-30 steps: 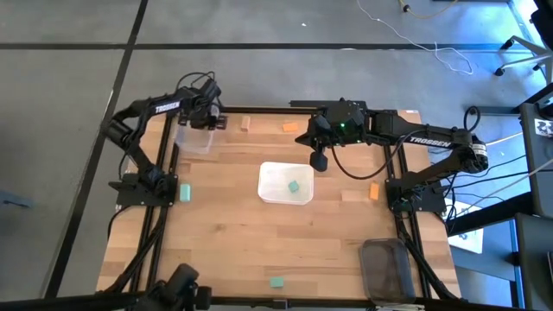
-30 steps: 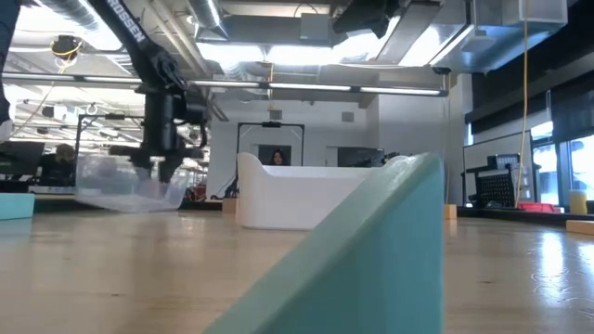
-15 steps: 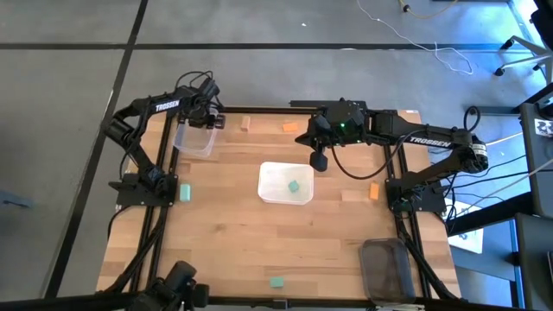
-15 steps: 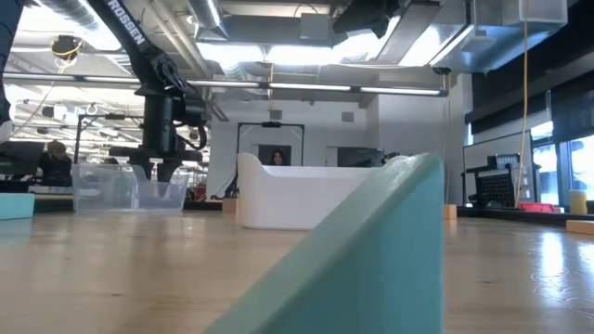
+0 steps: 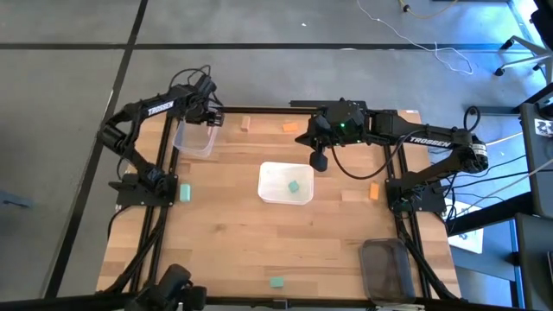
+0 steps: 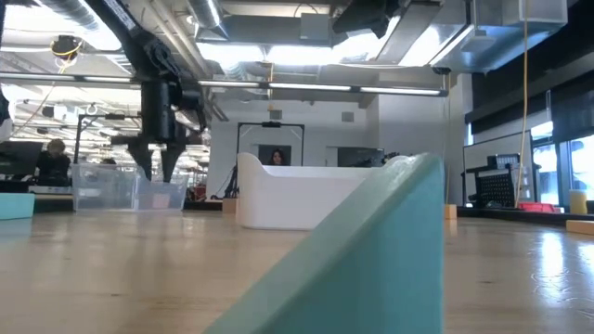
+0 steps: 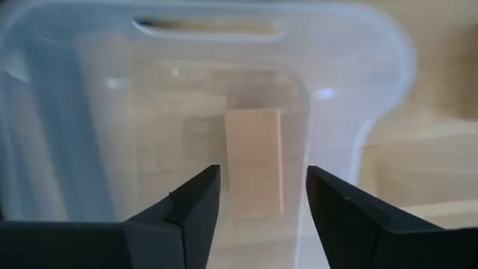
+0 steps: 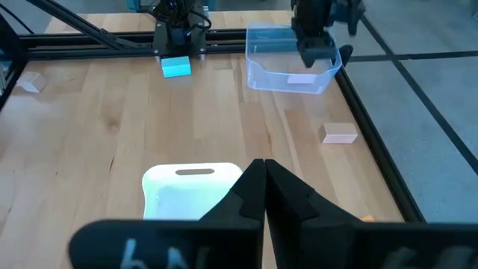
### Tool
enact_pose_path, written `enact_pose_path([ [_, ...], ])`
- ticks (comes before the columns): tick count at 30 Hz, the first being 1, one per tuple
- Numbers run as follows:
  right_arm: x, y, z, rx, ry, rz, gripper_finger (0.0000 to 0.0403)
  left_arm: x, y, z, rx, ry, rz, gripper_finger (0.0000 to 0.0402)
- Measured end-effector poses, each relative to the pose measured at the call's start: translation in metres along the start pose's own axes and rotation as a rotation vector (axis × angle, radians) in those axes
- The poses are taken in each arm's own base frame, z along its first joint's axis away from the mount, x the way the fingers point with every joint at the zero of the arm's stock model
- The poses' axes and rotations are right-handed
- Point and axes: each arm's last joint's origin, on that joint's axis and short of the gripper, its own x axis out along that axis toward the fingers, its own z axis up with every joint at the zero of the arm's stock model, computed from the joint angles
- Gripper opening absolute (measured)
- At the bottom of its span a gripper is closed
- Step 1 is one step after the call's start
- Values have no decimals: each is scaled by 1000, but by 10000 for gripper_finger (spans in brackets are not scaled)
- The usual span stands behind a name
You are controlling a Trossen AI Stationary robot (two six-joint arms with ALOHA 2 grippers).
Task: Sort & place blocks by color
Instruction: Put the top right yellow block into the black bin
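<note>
Left claw (image 5: 201,118) hangs over the clear tub (image 5: 194,139) at the far left of the worktop (image 5: 233,225); we see its fingers spread apart, holding nothing, pointed down into the tub from just above its rim. The left arm reaches forward from its base along the left rail. In the left wrist view, a pale wood block (image 7: 254,161) lies flat on the tub floor between the two fingertips, its long axis running away from the claw.

Right claw (image 5: 318,161) hovers near the far edge of the white tray (image 5: 270,192), its fingers pressed together and empty. We note a teal block (image 5: 295,186) lying inside the white tray. Other blocks rest on the worktop: teal (image 5: 185,192) by the left rail, teal (image 5: 276,282) near the front edge, orange (image 5: 374,191) by the right rail.
</note>
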Motion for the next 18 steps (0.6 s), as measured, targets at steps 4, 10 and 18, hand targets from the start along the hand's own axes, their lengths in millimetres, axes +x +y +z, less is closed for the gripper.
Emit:
enact_pose_path([
  [4, 0, 0, 0, 2, -2, 0, 7, -37, 2, -5, 4, -114, -54, 192],
  [10, 0, -7, -1, 151, 10, -67, 7, -95, -4, -28, 66, -267, -215, 193],
  [18, -3, -29, -21, 336, 170, -276, 51, -141, -14, -63, 181, -380, -388, 193],
])
